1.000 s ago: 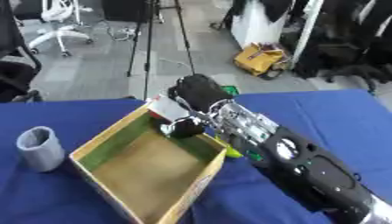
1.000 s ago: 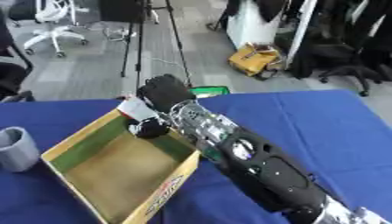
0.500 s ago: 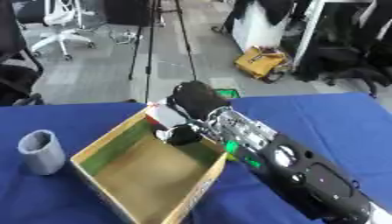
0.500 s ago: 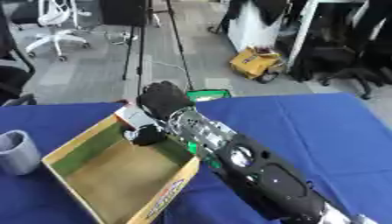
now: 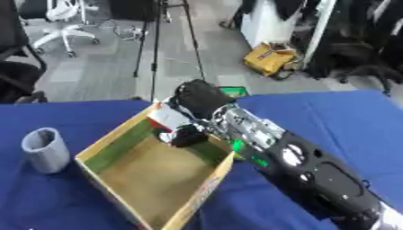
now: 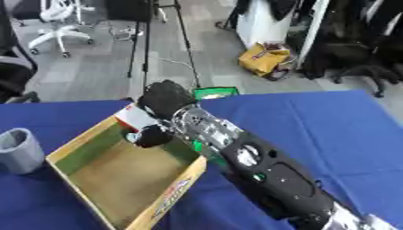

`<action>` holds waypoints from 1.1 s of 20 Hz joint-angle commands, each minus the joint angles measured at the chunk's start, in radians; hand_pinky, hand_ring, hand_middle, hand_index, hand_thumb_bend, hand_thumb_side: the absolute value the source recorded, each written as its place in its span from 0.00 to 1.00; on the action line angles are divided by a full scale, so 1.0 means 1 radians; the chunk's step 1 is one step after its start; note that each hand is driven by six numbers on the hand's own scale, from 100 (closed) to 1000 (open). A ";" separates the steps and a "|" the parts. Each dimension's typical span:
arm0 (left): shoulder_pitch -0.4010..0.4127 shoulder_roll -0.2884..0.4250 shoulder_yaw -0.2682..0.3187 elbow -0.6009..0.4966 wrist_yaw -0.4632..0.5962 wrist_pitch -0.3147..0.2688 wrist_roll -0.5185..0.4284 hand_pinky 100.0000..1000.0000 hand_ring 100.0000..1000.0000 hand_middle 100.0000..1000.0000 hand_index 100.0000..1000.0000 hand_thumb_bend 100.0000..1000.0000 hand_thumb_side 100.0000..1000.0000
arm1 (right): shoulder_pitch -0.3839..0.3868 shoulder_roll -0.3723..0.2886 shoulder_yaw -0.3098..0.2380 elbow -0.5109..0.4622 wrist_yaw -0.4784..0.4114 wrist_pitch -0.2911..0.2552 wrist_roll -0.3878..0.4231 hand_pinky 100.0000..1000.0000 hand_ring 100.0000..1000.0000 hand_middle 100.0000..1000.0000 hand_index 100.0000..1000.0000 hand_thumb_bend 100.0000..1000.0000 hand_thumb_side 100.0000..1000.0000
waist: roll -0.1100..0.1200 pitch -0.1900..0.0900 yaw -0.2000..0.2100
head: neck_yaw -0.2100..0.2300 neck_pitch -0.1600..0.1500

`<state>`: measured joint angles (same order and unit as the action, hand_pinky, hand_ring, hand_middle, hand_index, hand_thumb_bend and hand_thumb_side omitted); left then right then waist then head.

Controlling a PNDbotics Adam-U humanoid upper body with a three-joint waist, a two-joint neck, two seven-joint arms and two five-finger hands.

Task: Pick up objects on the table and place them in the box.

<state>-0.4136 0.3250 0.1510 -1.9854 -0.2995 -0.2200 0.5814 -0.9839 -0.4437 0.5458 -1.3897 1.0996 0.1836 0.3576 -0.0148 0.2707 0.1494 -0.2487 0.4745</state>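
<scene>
Fingers of the right hand (image 5: 195,99) curl around a white-and-red object (image 5: 169,118), holding it over the far corner of the box (image 5: 118,146), apparently so it drops inside when let go.

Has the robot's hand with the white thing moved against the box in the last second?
Hardly. The right hand still sits over the box's far corner; the whole picture shifted, so the camera moved.

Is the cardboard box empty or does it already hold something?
Empty, as far as shown: the box floor is bare. The right hand holds a white packet over its far corner, not yet released.
</scene>
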 commanded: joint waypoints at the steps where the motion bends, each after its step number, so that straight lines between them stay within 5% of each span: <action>1: -0.005 0.011 0.004 -0.015 0.003 0.001 0.000 0.94 0.86 0.83 0.90 0.00 1.00 | -0.024 -0.008 -0.004 -0.011 0.010 -0.005 0.011 0.91 0.88 0.59 0.70 0.40 0.86 | 0.007 -0.024 -0.001 | 0.002 0.009; 9: -0.001 0.011 0.004 -0.015 0.003 0.002 0.001 0.94 0.86 0.83 0.90 0.00 1.00 | -0.024 -0.005 0.003 -0.016 0.021 -0.016 0.092 0.97 0.98 0.83 0.91 0.55 0.99 | 0.012 -0.030 -0.004 | 0.004 0.028; 17: -0.001 0.012 0.005 -0.015 0.003 0.002 0.001 0.94 0.86 0.83 0.90 0.00 1.00 | -0.027 -0.006 -0.003 -0.050 0.024 -0.006 0.125 0.97 0.97 0.81 0.90 0.54 0.99 | 0.015 -0.031 -0.008 | 0.007 0.037; 22: 0.002 0.013 0.009 -0.015 -0.001 0.004 0.005 0.94 0.86 0.84 0.90 0.00 1.00 | -0.011 -0.042 -0.084 -0.224 -0.084 0.072 0.032 0.96 0.94 0.77 0.87 0.54 1.00 | 0.024 -0.035 -0.020 | 0.020 0.089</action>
<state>-0.4054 0.3250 0.1516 -1.9854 -0.2997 -0.2176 0.5839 -0.9813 -0.4568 0.4914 -1.5576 1.0442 0.2384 0.4121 0.0058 0.2562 0.1295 -0.2340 0.5490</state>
